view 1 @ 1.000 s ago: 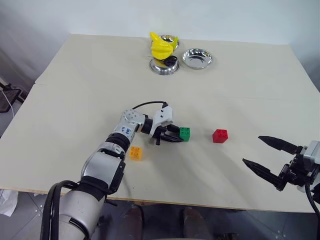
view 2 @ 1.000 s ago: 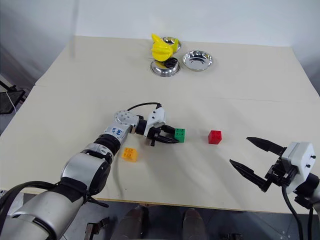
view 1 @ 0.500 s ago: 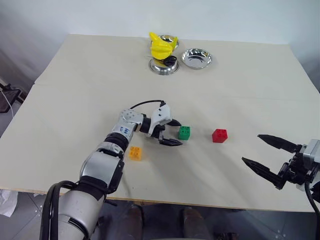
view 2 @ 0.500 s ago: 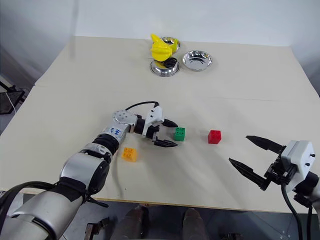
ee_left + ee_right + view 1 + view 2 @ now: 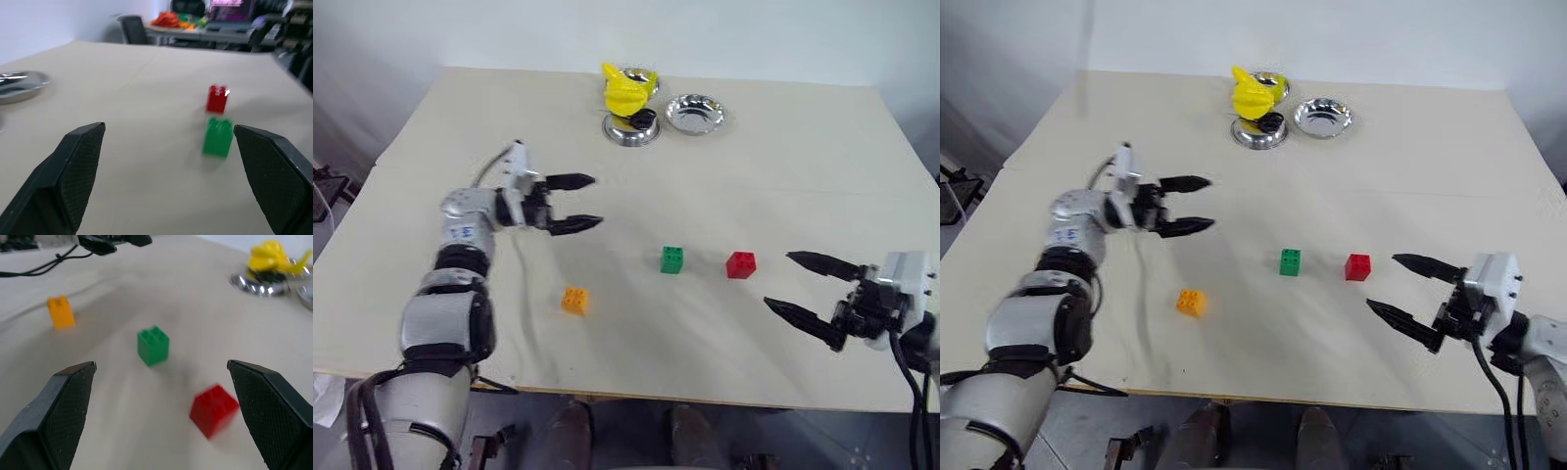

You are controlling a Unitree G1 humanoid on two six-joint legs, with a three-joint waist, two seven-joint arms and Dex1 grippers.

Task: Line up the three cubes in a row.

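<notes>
The small green plastic studded cube [image 5: 673,258] stands near the middle of the pale beige desk [image 5: 783,147]. The small red plastic studded cube [image 5: 741,264] sits just beside it at 3 o'clock, a narrow gap between them, the two roughly level with each other. The small orange plastic studded cube [image 5: 575,300] lies apart from the pair, at about 8 o'clock from the green one and nearer the desk's front edge, so the three do not form a straight row. All three rest on the desk untouched.

The left gripper [image 5: 582,203] hovers at about 10 o'clock from the green cube, well apart from it, its black fingers [image 5: 570,181] spread wide and holding nothing, pointing across the desk towards 3 o'clock. The right gripper [image 5: 795,284] hangs near the red cube at about 4 o'clock from it, its fingers likewise spread wide and empty, pointing towards 9 o'clock.

At 12 o'clock, near the far edge of the desk, a yellow plastic object [image 5: 625,87] sits by a round steel bowl [image 5: 631,127], with a second round steel bowl [image 5: 694,113] just beside at 3 o'clock and a third [image 5: 644,75] partly hidden behind the yellow object.
</notes>
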